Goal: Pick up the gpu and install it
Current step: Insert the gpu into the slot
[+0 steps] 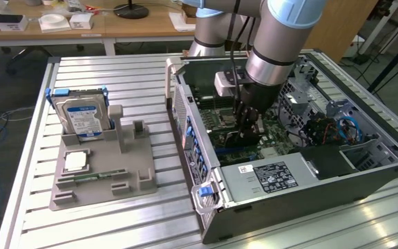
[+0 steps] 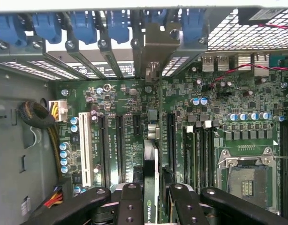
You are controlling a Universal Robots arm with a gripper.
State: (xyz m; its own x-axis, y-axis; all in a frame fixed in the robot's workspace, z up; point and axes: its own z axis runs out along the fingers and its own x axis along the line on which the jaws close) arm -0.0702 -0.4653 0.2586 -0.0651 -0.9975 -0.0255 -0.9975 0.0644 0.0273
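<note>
The hand (image 2: 151,199) grips the gpu (image 2: 151,154), a thin card seen edge-on with a silver bracket (image 2: 158,47) at its end, above the green motherboard (image 2: 120,136)

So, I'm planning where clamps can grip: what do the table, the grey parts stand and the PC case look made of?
The table looks like bare aluminium: silvery, ribbed slats with a dull sheen. The grey parts stand seems matte moulded or printed plastic, uniform beige-grey with no shine. The PC case appears to be sheet steel, dark outside and plain grey inside, with punched vent holes and folded edges.
</note>
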